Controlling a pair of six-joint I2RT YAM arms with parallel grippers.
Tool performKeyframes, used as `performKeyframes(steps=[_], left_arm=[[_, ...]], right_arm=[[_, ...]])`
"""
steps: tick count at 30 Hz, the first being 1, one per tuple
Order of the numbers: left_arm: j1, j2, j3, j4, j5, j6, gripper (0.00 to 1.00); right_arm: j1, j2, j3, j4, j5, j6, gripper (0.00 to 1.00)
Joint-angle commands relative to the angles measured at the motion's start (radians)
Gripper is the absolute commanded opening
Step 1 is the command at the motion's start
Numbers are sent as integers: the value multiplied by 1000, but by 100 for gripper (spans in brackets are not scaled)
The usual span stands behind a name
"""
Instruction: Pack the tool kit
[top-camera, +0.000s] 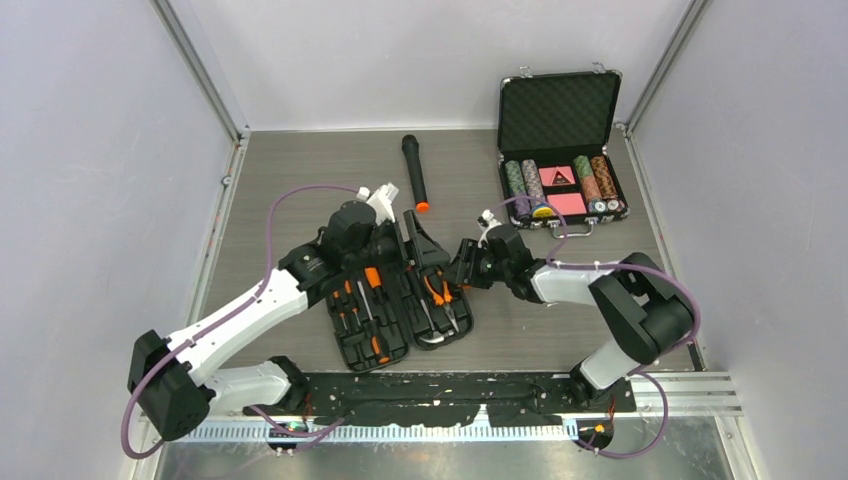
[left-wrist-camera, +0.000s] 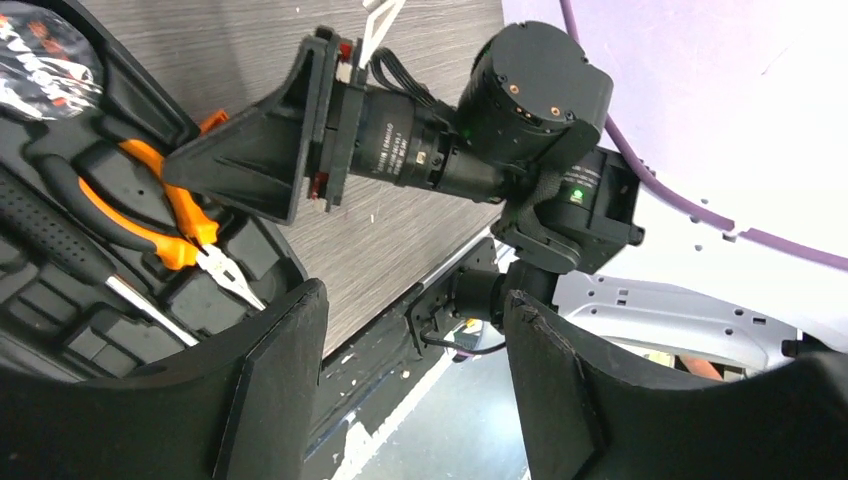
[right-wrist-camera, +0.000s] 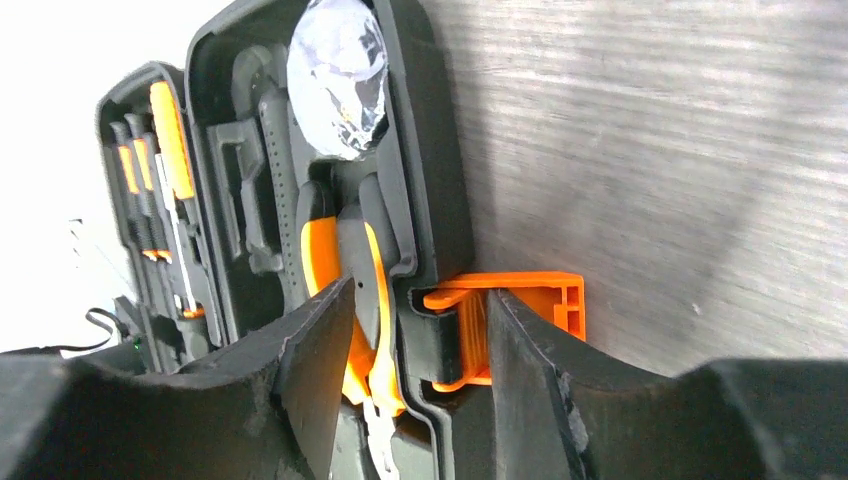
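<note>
Near the bench's (top-camera: 300, 180) middle, the right pincer (right-wrist-camera: 420, 300) stands spread astride the orange latch (right-wrist-camera: 520, 300); a crooked squeeze may skid the tool kit (top-camera: 395, 310). Left pincer (left-wrist-camera: 415, 295) hangs spread, empty.

A slim black microphone (top-camera: 414, 172) with an orange end lies at the far middle of the grey wood-grain worktop (top-camera: 300, 190), its orange end pointing near. At the far right stands an open metal-edged case (top-camera: 560, 150), its black foam-lined lid upright. Its tray holds rows of striped poker chips with pink cards between them. The case and microphone are well apart.
</note>
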Motion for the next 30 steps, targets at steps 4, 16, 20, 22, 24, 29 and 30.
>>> performKeyframes(steps=[4,16,20,22,24,29,30], left_arm=[[-1,-52,65,-30,-121,92,67],[350,-449,-403,-377,-285,135,74],[436,-535,-528,-418,-280,143,69],[447,-556,-576,-390,-278,138,66],[450,-545,-606,-350,-277,131,62],[451,-406,-612,-255,-161,131,47],[451,-391,-603,-248,-135,133,44]], right_arm=[[-37,-215,-4,-203,107,-91,58],[-38,-110,39,-213,-26,-150,54],[-37,-64,43,-183,-83,-143,53],[-35,-48,41,-170,-99,-138,51],[-35,-34,38,-157,-111,-130,49],[-32,-6,27,-132,-129,-105,44],[-32,-3,25,-131,-130,-101,44]])
